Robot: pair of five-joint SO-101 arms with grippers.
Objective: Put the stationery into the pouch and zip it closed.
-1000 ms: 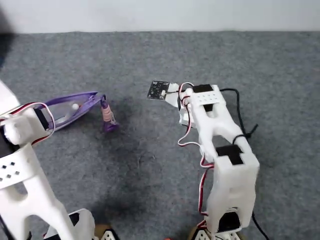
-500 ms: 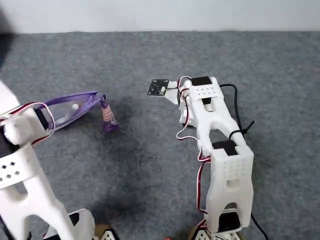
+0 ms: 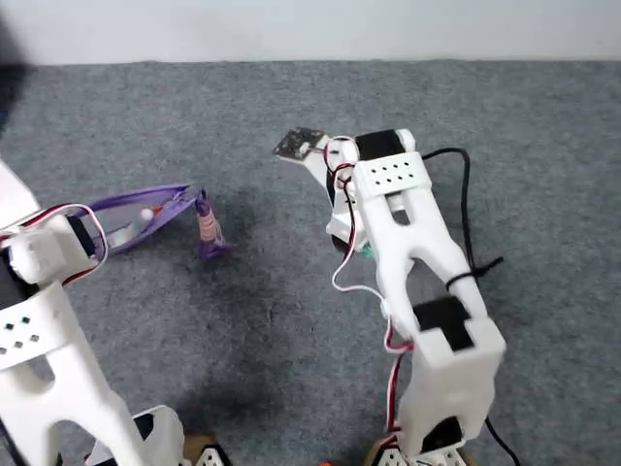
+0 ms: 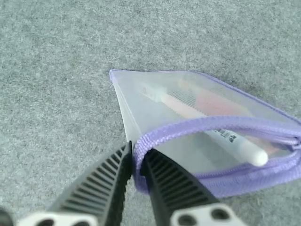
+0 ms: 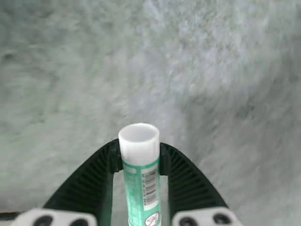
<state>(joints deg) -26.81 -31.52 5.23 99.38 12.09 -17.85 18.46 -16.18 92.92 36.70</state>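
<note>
Nearest you, the left gripper (image 4: 135,162) is pressed together on the purple rim of the pouch (image 4: 188,113), pinching it at one end of the mouth. The pouch is held up above the grey carpet (image 3: 272,320) at the left side of the table. The right gripper (image 5: 139,149) is clamped on a glue stick (image 5: 140,179), white cap pointing away from the wrist, hanging over bare carpet well apart from the pouch. The step in hand looks like carrying that glue stick across to the pouch. Bring it in from above the rim and lined up along the length of the mouth, cap first. Aim between the two purple rims, not onto them, or you'll likely flatten the opening. Hold the left pinch firm and a bit raised so the gap stays wide. Release only once most of the stick is past the rim, since it's round and will probably roll off. Inside the pouch there's already a white pen (image 4: 235,143) and something pink (image 4: 211,103) that's too hazy through the mesh to name. Beyond that, a small pink-and-purple piece (image 3: 208,231) stands at the pouch's far end; can't tell if it's the zip pull or a loose item. The high view looks down into the open mouth, so its width shows. The right arm covers its own fingers there, with just a green sliver peeking out. The glue stick's lower end is cut off in the right wrist view. Farthest back is a plain white wall (image 3: 310,29).
</note>
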